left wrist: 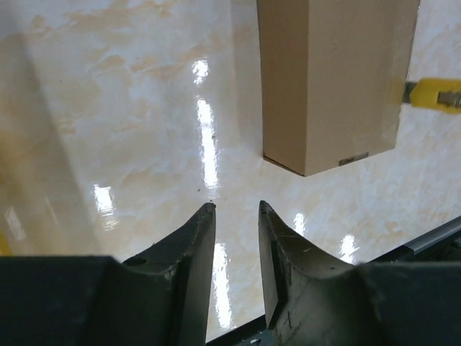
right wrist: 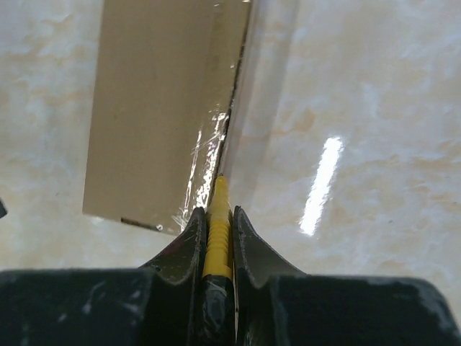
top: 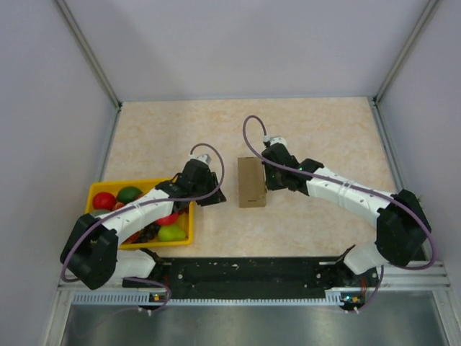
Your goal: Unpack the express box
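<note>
Lying flat near the middle of the tabletop (top: pixel 324 130), the express box (top: pixel 252 182) sits between the two arms, a plain brown cardboard slab; the right pincer (right wrist: pixel 216 213) is pressed onto a slim yellow tool (right wrist: pixel 217 238), both fingers tight against its sides; the tool's tip rests at the box's right long edge, where clear tape (right wrist: pixel 205 155) glints along the seam; on the box's other side the left pincer (left wrist: pixel 233 209) stands just off the near corner, not touching it, its jaws a narrow gap apart with nothing between them; at the left edge a yellow tray (top: pixel 140 182) holds red and green fruit (top: pixel 130 193), partly hidden under the left arm, well apart from the box.
</note>
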Tool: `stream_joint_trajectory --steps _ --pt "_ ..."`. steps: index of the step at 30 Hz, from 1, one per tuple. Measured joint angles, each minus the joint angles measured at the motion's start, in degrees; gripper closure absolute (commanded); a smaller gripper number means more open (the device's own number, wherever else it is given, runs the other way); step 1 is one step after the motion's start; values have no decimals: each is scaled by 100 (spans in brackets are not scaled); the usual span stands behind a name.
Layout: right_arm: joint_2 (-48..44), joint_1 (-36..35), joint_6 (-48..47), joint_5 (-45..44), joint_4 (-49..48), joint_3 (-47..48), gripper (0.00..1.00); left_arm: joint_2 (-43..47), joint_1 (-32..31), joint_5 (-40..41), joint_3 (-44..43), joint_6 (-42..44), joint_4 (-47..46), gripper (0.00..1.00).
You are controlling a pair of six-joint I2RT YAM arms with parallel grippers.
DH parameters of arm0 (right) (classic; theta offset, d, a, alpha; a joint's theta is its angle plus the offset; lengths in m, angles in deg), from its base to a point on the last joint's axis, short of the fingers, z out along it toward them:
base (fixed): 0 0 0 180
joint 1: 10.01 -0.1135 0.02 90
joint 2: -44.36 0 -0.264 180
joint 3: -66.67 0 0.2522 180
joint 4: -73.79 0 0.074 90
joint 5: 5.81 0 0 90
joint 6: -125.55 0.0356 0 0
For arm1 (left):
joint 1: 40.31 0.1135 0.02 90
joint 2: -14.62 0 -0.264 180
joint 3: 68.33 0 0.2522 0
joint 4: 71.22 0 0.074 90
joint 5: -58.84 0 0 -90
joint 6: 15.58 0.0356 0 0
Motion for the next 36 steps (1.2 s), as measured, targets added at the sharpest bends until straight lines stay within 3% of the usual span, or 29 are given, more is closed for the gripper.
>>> stream_joint_trajectory --steps 5,10,16,23,29,36 --pt "4 -426 151 435 31 9 100 238 0 59 203 9 87 71" --pt "155 -577 131 848 13 234 100 361 0 282 435 -28 291 84" --pt "63 -603 -44 170 540 778 100 562 4 769 448 -157 647 86" --pt "-225 44 -511 -363 684 1287 100 391 -15 260 595 -28 120 89" --pt "721 542 -1239 -376 -52 1794 100 -155 -133 129 555 179 -76 89" --pt "2022 719 -1512 251 -525 2380 100 -535 -197 76 286 354 -214 85"
